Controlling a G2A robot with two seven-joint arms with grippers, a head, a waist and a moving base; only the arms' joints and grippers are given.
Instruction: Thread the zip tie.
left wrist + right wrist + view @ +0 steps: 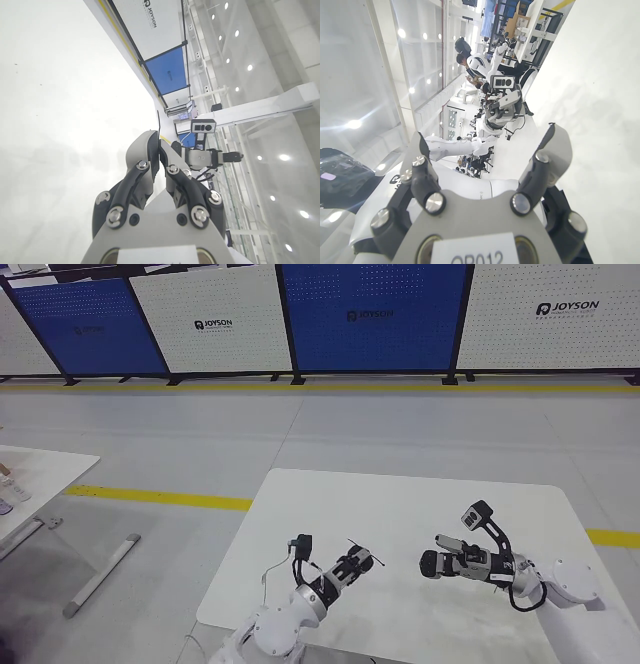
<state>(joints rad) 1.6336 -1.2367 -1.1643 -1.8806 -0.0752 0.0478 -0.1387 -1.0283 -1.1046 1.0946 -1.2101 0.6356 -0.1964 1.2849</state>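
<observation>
Zip tie (158, 121) half-hidden in left gripper (159, 140).

SITE: industrial robotics test hall | FAR: blue and white perforated partition panels (375, 314) | FLOOR: grey, yellow line (160, 497) at left | NEAR: white work table (420, 504) | OVERHEAD: high ceiling, round lamps (284, 157) | BACKGROUND: another white robot (480, 63), loaded benches (527, 32)

L gripper (159, 147) pinched closed, R gripper (486, 135) spread wide, facing each other
</observation>
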